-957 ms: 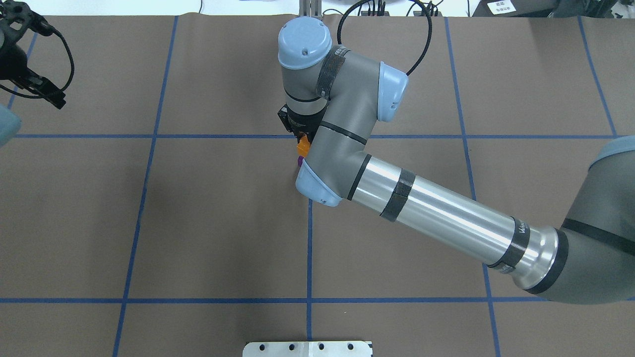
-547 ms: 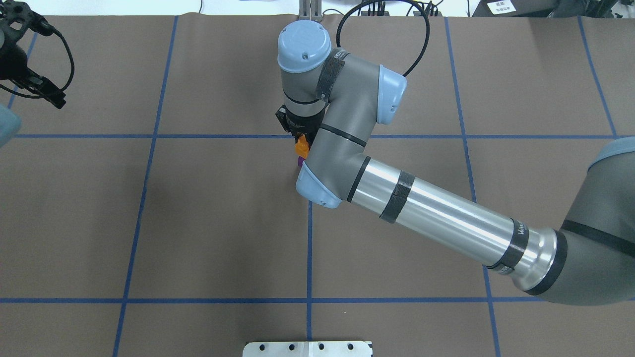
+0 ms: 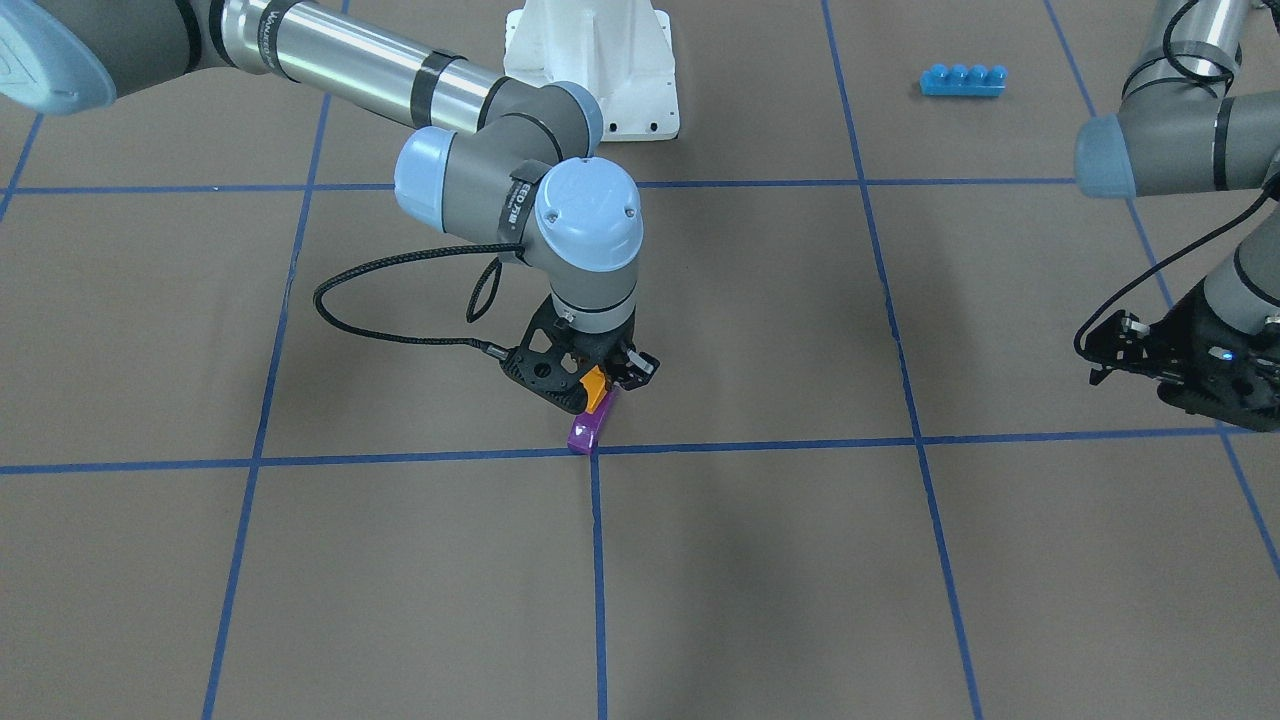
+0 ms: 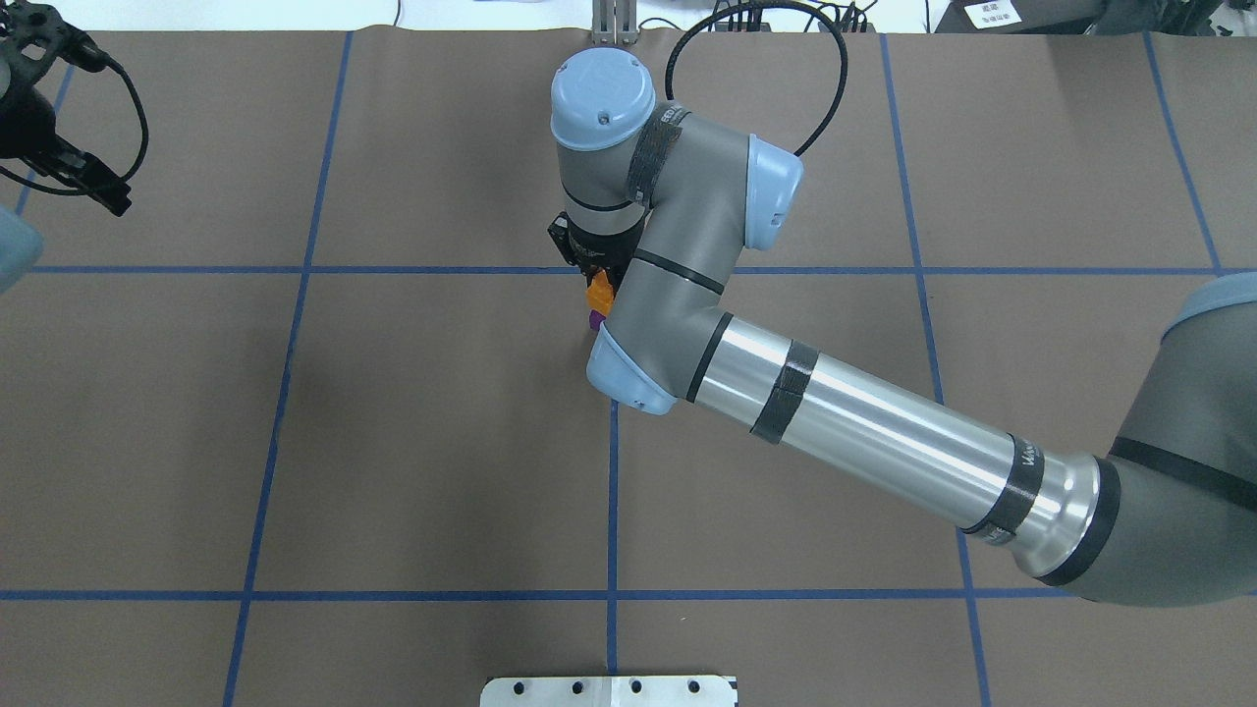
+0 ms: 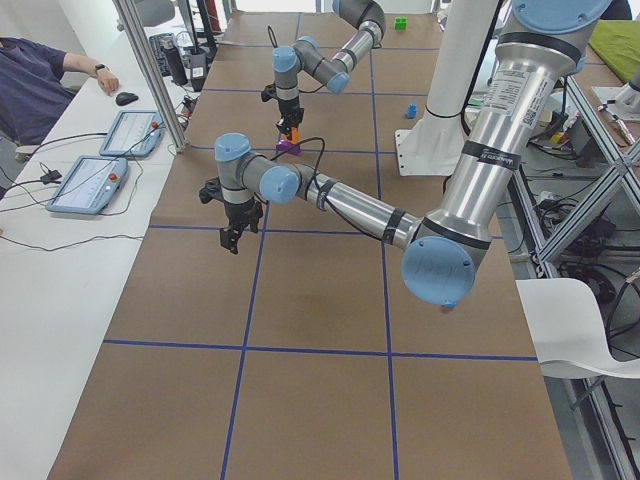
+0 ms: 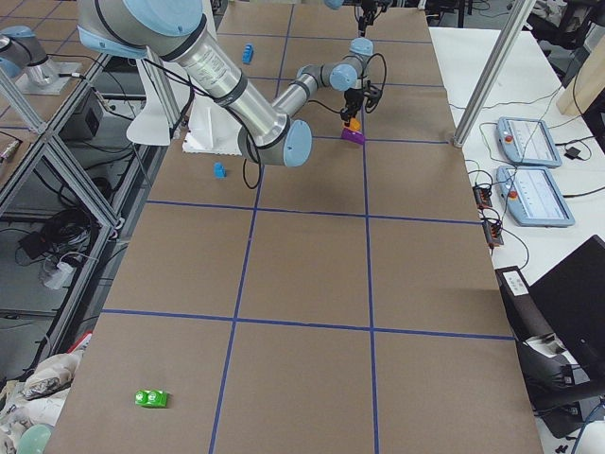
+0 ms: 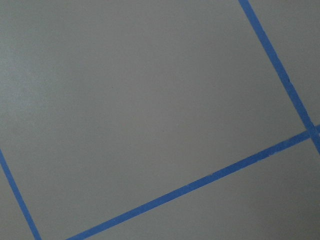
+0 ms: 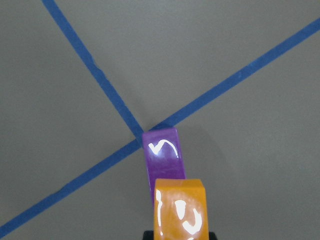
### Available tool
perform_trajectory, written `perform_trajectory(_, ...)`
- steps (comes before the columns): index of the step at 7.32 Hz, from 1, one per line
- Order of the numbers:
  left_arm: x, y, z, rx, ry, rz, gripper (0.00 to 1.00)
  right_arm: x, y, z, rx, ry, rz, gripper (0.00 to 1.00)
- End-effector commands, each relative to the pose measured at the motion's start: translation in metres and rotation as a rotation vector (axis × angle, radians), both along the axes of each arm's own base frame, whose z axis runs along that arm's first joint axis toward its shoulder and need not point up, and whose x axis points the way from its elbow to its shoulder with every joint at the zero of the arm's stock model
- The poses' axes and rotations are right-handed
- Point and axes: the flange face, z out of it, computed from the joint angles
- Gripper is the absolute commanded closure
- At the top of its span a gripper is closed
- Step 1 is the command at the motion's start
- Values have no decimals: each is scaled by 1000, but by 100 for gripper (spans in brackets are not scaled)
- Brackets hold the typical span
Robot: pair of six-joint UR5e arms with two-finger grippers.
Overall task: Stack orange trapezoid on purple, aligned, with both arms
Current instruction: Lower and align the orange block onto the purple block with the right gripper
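The stack was close to done but not let go. The right gripper [image 3: 597, 392], clamped on the orange trapezoid [image 8: 180, 210], held it over one end of the purple [image 8: 162, 157] at the centre of the table [image 4: 393, 442]. I could not tell whether it was seated. The right wrist pointed straight down. The left gripper [image 4: 98, 189] hung idle toward the far left corner, its jaws wide open.
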Motion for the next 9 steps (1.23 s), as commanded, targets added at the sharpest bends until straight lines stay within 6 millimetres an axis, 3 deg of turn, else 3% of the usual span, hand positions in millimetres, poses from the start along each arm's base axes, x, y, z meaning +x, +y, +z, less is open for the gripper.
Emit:
perform_trajectory(1,0,0,-1,1,0,0,0,-3,1,0,15,-17,-4,100)
perform_trajectory(9,0,0,-1,0,0,-1,0,-4,-1,4,14,-11,-2,100)
